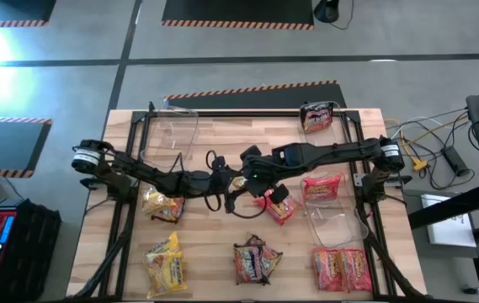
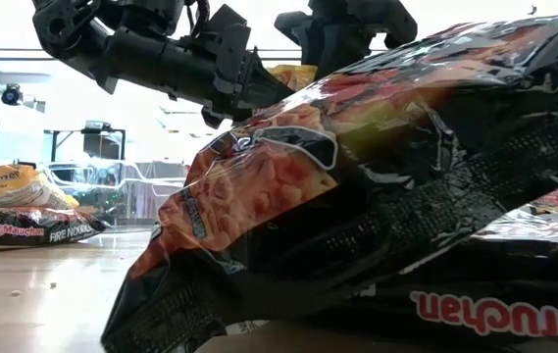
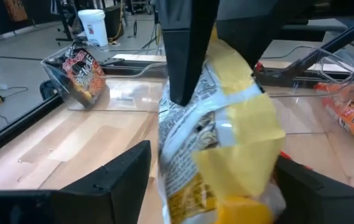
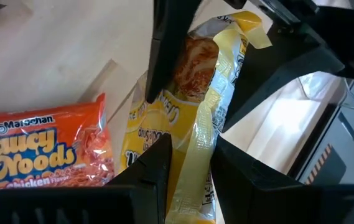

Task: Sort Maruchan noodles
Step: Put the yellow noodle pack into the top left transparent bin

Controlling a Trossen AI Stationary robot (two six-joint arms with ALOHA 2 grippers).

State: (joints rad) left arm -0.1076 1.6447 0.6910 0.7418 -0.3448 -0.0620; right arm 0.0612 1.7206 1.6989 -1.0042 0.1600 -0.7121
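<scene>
Yellow noodle packet (image 4: 192,124), right hand gripping, left closing

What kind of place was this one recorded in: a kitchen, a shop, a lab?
Most likely a robotics lab or workshop. The wooden table stands on a grey floor marked with hazard-striped tape, loose cables lie beside it, and Maruchan noodles are laid out as test items.

A: Cams? High view looks straight down on whole worktop (image 1: 222,143).
B: Low view sits at worktop level, lens nearly against a dark packet (image 2: 377,196).
A: Wrists?
B: Both close up, sharing one yellow packet (image 3: 226,130).
</scene>
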